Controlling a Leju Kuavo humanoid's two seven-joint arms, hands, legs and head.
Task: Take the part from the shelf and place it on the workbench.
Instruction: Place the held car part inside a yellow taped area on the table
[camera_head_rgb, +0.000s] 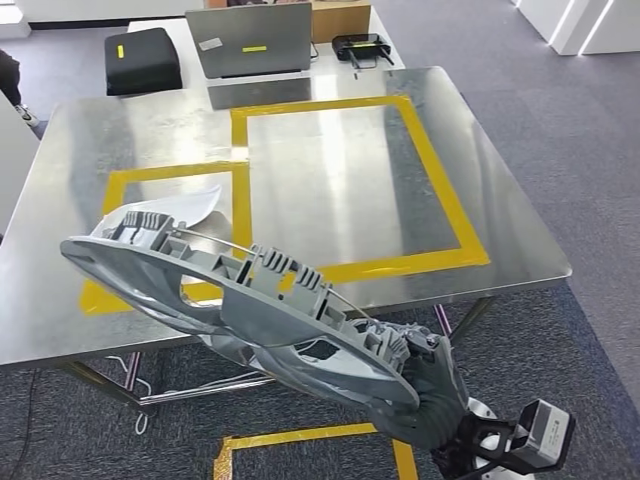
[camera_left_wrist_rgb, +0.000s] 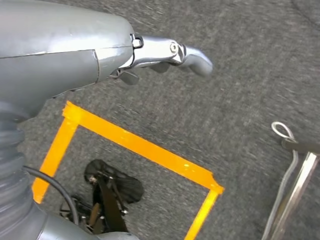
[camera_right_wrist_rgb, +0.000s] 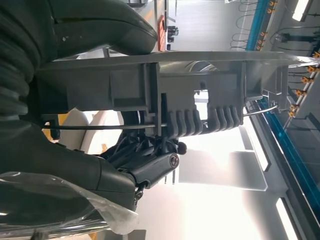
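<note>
Right hand (camera_head_rgb: 430, 385) gripped one end of the long grey part (camera_head_rgb: 226, 285) over the bench (camera_head_rgb: 483, 180); stiff, light, likely unbalanced. Left hand (camera_left_wrist_rgb: 166, 52) hung empty, fingers apart.

Part (camera_head_rgb: 249, 300) mid grey plastic all over, ribbed clips same grey, thin silvery wire along its top; clear glossy film (camera_right_wrist_rgb: 94, 210) over one end. Right hand (camera_head_rgb: 430, 395) dark grey with black ribbed cover. Left hand (camera_left_wrist_rgb: 170, 52) silver metal, grey shell behind it. Bench (camera_head_rgb: 490, 190) brushed silver steel, shiny, marked with yellow tape rectangles (camera_head_rgb: 445, 190), one large on the right and a smaller one on the left. Floor (camera_head_rgb: 573, 120) dark grey speckled carpet with an orange-yellow tape outline (camera_left_wrist_rgb: 143, 147). Far side: grey laptop (camera_head_rgb: 249, 38) with a yellow sticker, black case (camera_head_rgb: 142, 60) with a yellow tag, black router (camera_head_rgb: 362, 47).
</note>
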